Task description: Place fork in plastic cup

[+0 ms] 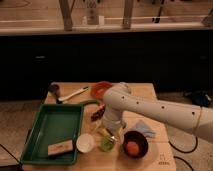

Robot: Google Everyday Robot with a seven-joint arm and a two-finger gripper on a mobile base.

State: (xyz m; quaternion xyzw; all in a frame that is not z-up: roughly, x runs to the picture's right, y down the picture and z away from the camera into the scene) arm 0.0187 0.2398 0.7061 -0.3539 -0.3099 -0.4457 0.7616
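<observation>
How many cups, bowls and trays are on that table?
Cups: 2, the white cup and the plastic cup.
Bowls: 2, the dark bowl and the orange bowl.
Trays: 1, the green tray.
Total: 5.
The claw hangs just above the plastic cup.
</observation>
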